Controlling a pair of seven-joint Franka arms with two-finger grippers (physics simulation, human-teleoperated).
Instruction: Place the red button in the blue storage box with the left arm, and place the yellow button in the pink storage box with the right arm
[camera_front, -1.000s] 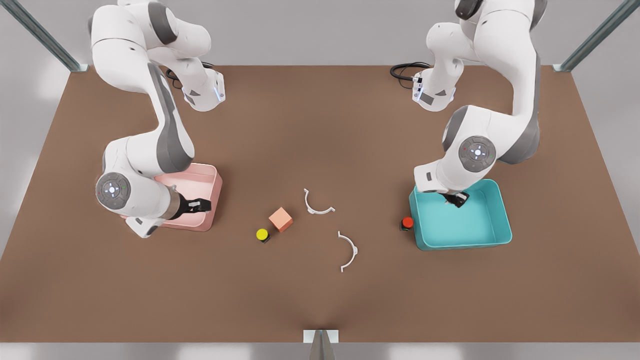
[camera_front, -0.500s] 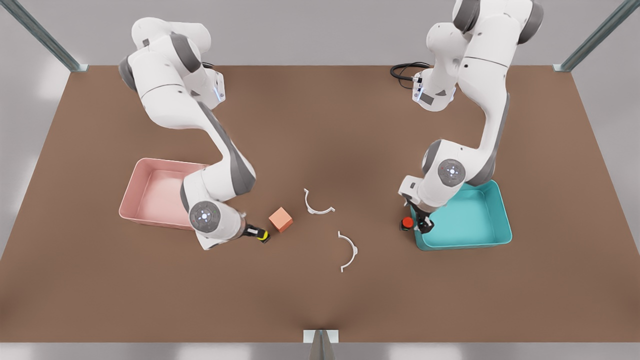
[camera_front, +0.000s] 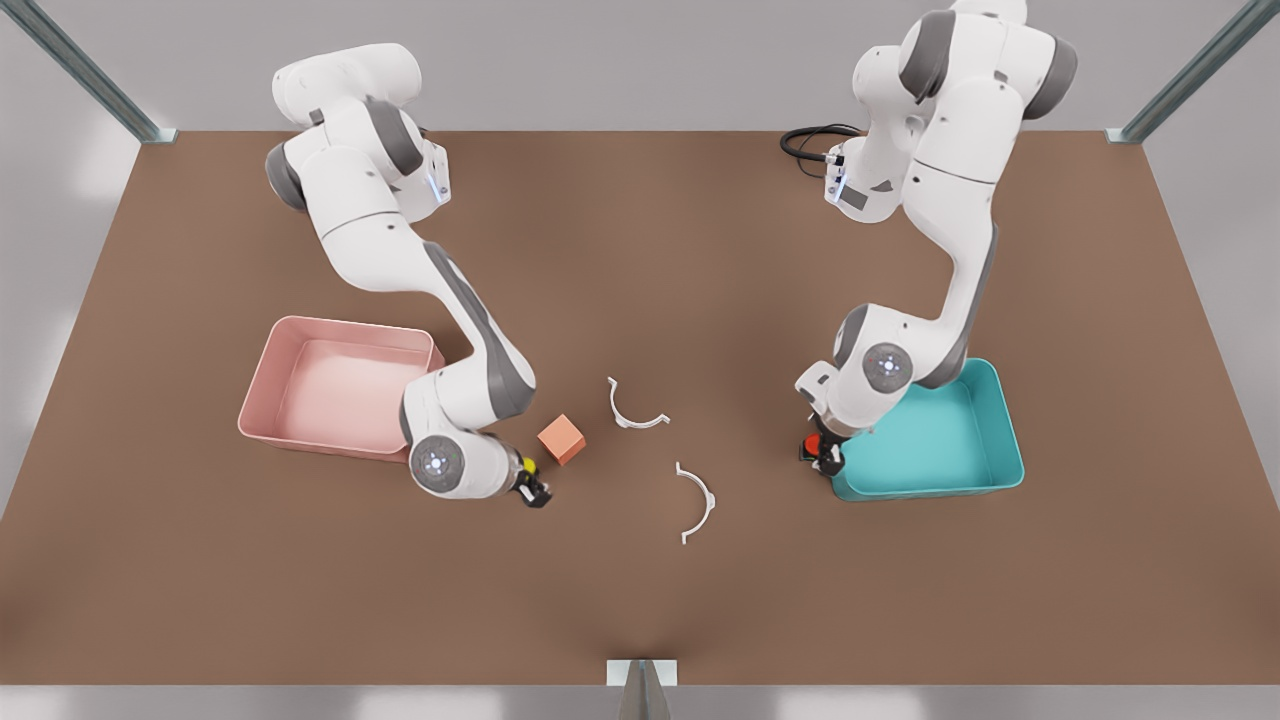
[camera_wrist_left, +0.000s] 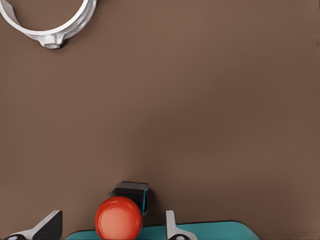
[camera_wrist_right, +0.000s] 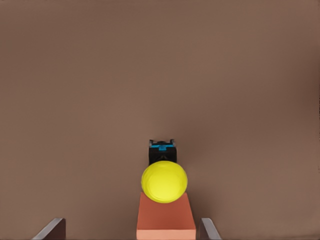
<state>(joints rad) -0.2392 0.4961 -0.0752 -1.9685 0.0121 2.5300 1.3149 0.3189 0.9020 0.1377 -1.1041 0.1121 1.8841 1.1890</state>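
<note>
The red button (camera_front: 813, 446) (camera_wrist_left: 118, 218) stands on the table just outside the blue storage box (camera_front: 985, 425) (camera_wrist_left: 215, 231), at its corner toward the front view's left. My left gripper (camera_front: 826, 458) (camera_wrist_left: 110, 231) is low over the button and open, with a finger on each side and apart from it. The yellow button (camera_front: 529, 466) (camera_wrist_right: 164, 181) stands beside the orange-pink cube (camera_front: 561, 438) (camera_wrist_right: 166, 218). My right gripper (camera_front: 532, 489) (camera_wrist_right: 130, 233) hangs open around the yellow button. The pink storage box (camera_front: 270, 380) sits at the front view's left.
Two white curved pieces (camera_front: 634, 408) (camera_front: 697, 503) lie mid-table; one of them, a white curved piece (camera_wrist_left: 47, 22), appears in the left wrist view. A black cable (camera_front: 812, 140) lies at the table's back edge. The cube nearly touches the yellow button.
Both arms swung from above their boxes and came down: the right gripper to the yellow button, the left gripper to the red one. The buttons have not moved.
</note>
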